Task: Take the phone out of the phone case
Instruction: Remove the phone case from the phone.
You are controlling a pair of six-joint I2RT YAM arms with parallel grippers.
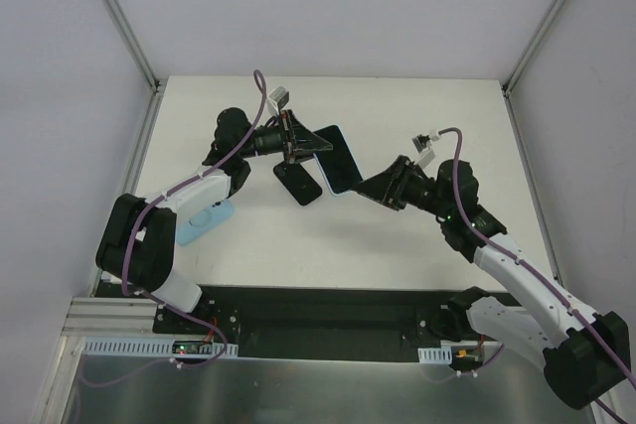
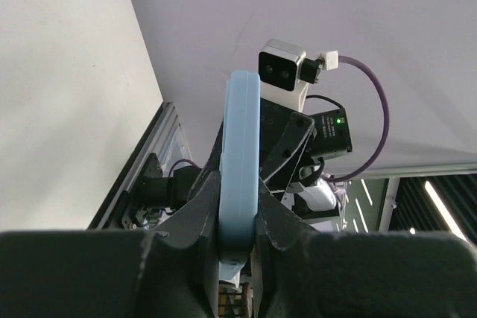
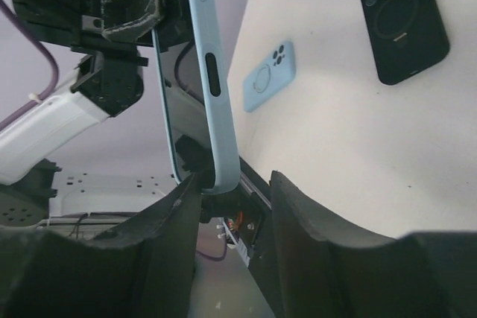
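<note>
A phone in a light blue case (image 1: pixel 338 158) is held up above the table, dark screen showing. My left gripper (image 1: pixel 298 141) is shut on one end of it. In the left wrist view the blue case edge (image 2: pixel 242 154) runs straight up between the fingers of that gripper (image 2: pixel 237 217). My right gripper (image 1: pixel 373 188) is open at the phone's other end. In the right wrist view the cased phone's (image 3: pixel 211 87) lower corner sits between that gripper's (image 3: pixel 235 184) spread fingers, close to the left finger (image 3: pixel 175 206) and apart from the right one.
A black phone case (image 1: pixel 298 184) lies flat on the table under the held phone, also in the right wrist view (image 3: pixel 405 20). A second light blue case (image 1: pixel 204 220) lies at the left by my left arm, also in the right wrist view (image 3: pixel 268 76). Frame posts stand at the table's back corners.
</note>
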